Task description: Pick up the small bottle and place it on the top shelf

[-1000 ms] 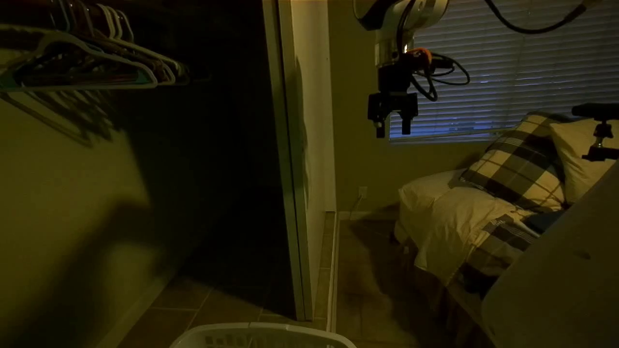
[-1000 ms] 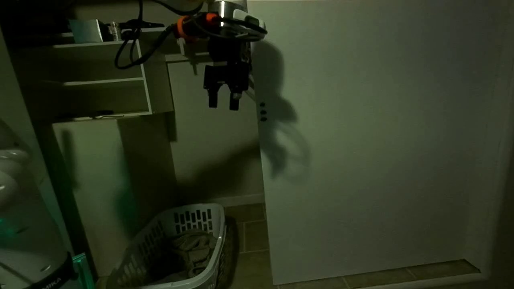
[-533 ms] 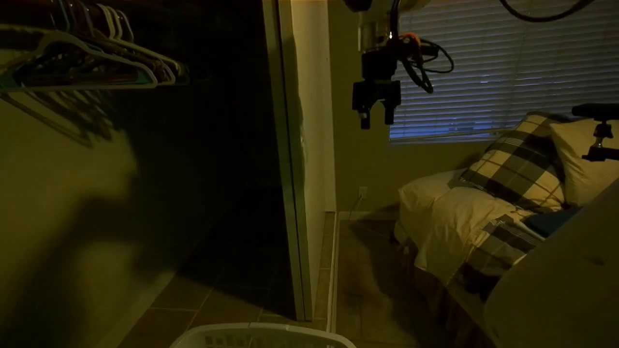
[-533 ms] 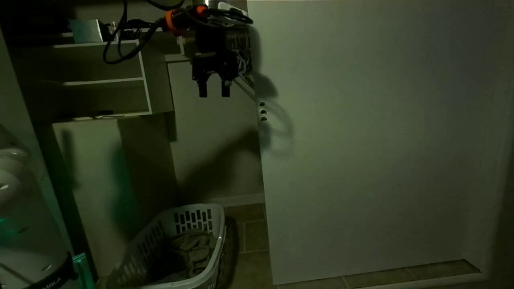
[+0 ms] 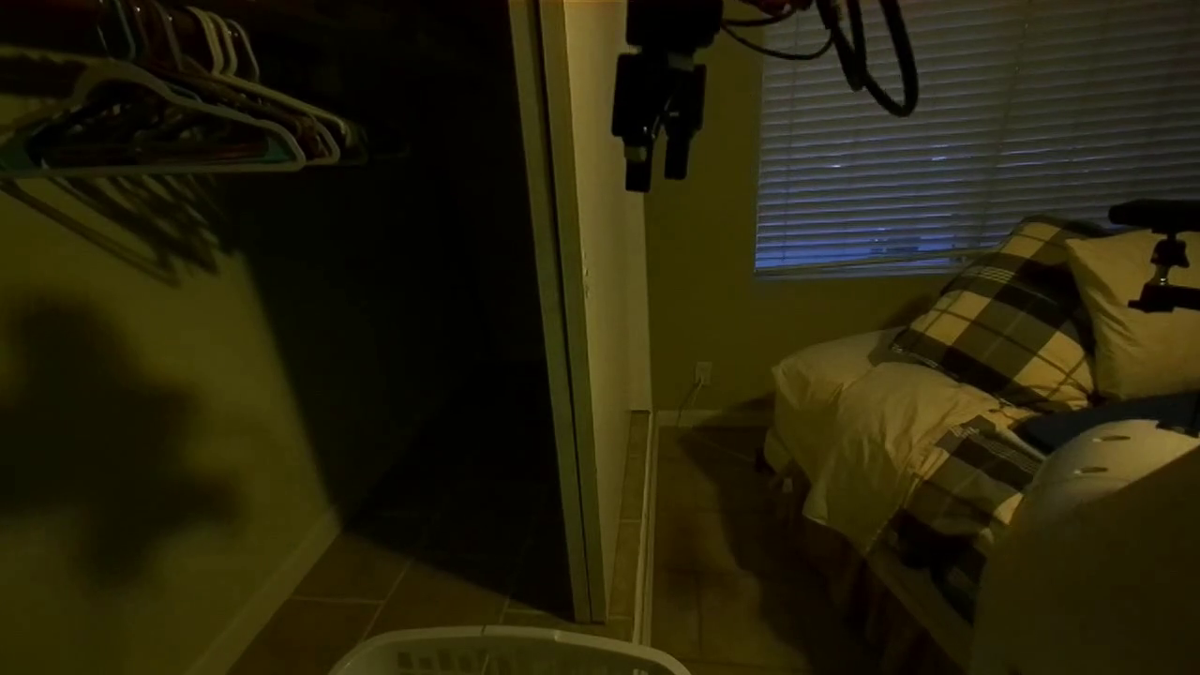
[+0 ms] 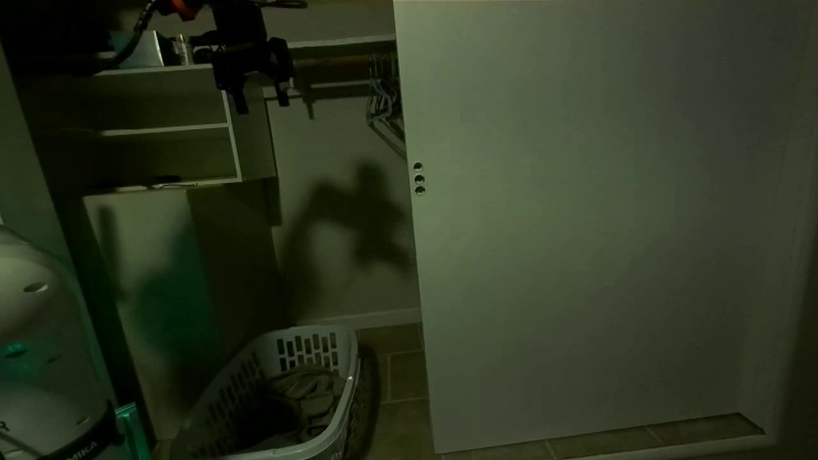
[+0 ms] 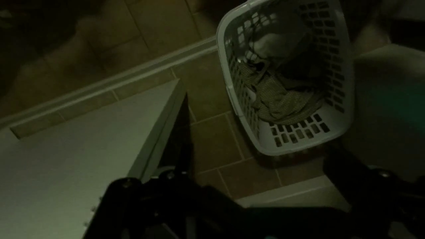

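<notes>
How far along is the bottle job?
Done: a small bottle-like container stands on the upper shelf near a box-like item; whether the robot put it there can't be told. In hand: nothing visible; the gripper hangs open, jaws apart. Left: if that's the target, perhaps only withdrawing; otherwise, both pick and place.

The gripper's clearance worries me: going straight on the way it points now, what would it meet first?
The gripper points roughly down, jaws parted. Likely first is the white laundry basket, or the tiled floor just beside it; the dim views leave depth unclear.
</notes>
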{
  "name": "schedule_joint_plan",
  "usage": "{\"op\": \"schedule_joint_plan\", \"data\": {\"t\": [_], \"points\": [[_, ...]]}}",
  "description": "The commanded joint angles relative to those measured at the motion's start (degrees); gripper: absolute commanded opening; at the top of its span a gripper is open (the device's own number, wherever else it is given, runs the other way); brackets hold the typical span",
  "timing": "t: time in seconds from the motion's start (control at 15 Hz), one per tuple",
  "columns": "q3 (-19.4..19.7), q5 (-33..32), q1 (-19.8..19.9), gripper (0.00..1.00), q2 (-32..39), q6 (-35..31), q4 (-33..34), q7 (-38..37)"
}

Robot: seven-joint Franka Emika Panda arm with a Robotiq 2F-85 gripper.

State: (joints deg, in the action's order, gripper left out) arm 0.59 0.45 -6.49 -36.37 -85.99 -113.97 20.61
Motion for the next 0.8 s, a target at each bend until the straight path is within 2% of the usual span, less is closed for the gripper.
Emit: {"op": "schedule_joint_plan", "data": {"t": [0.0, 0.33, 0.4, 0.53, 0.73], "points": [[-2.12, 4.66, -5.64, 1.00, -3.02, 0.03, -0.54, 2.62], [-4.78, 11.50, -12.96, 1.00, -1.83, -0.20, 1.80, 6.46], [-5.01, 9.25, -10.80, 1.00, -2.83, 0.03, 0.62, 3.76], [-5.61, 10.12, -12.25, 1.00, -2.78, 0.01, 0.70, 4.74], [-5.45, 10.26, -12.40, 1.00, -2.74, 0.01, 0.71, 5.50]]}}
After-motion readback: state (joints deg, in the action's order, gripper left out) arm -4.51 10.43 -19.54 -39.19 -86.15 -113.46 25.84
